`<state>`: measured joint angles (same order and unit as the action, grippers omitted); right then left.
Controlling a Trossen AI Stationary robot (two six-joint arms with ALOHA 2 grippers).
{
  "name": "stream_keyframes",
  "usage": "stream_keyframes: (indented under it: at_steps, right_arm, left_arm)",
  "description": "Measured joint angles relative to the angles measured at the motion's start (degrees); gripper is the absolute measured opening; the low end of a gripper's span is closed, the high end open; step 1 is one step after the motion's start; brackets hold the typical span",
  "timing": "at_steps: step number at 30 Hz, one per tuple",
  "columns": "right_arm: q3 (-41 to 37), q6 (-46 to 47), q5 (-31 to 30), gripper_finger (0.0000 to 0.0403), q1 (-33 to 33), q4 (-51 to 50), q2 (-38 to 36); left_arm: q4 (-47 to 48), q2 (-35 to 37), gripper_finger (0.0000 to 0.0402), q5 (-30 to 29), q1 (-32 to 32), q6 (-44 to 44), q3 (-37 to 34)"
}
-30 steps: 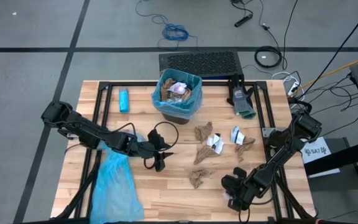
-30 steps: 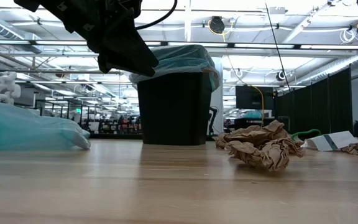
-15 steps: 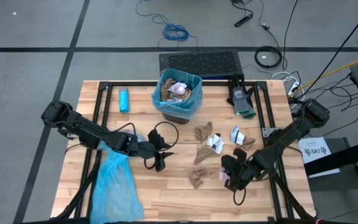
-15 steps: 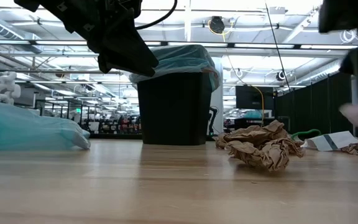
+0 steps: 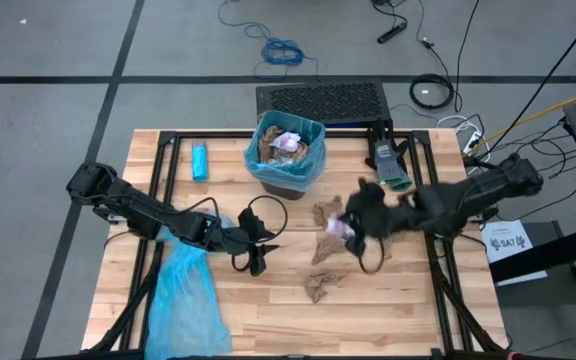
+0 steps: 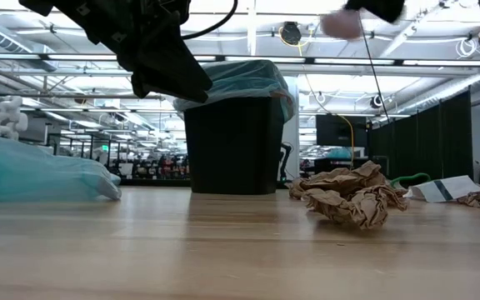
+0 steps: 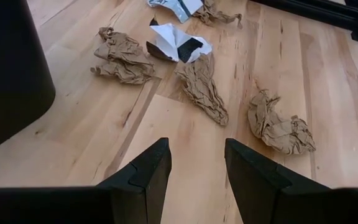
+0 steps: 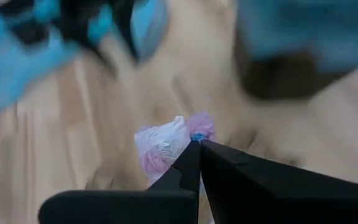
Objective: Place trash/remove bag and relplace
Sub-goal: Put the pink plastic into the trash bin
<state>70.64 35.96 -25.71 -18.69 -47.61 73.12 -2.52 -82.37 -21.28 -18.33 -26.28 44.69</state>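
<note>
The black bin, lined with a light-blue bag, stands at the table's far middle with trash inside. Brown and white trash scraps lie loose on the wood right of centre; the left wrist view shows several. My right gripper hangs high over these scraps, shut on a pink-and-white wrapper. The low view catches it at the top, blurred. My left gripper hovers open above the table's middle, nothing between its fingers. My right gripper pinches the pink-and-white wrapper at its crumpled edge between its two shut fingertips. The fingers slant down from the table's right side. The wrapper sticks out past the fingertips, lifted well clear of the table.
A second light-blue bag lies crumpled at the near left, partly under my left arm. A small blue oblong sits at the far left, a green-cuffed glove at the far right, a black crate behind the bin.
My right gripper has risen from the table's near right part and swung left and toward the far edge, toward the bin, tipping up as it went. The pink-and-white wrapper has come up with it, lifted clear of the wood.
</note>
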Motion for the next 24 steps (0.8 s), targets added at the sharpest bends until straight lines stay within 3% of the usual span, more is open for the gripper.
stream_keyframes:
  at_steps: [9, 13, 17, 24]
  right_arm:
    - [14.98, -16.27, 0.19, 0.0, 17.86, 3.4, 5.31]
    - [16.92, -21.31, 1.7, 0.0, 24.91, 9.19, 9.44]
    - [17.06, -22.75, 8.89, 0.0, 30.76, 15.69, 14.22]
    - [17.06, -30.47, 12.66, 0.0006, 35.4, 23.0, 19.92]
  left_arm:
    - [0.0, 0.0, 0.0155, -0.14, 0.02, 3.28, 0.0]
    - [0.0, 0.0, 0.0155, -1.62, 0.0, 3.28, 0.0]
    - [0.0, 0.0, 0.0155, -2.16, 0.26, 4.41, 0.0]
    - [-0.02, 0.0, 0.0155, -2.14, 0.26, 4.3, 0.0]
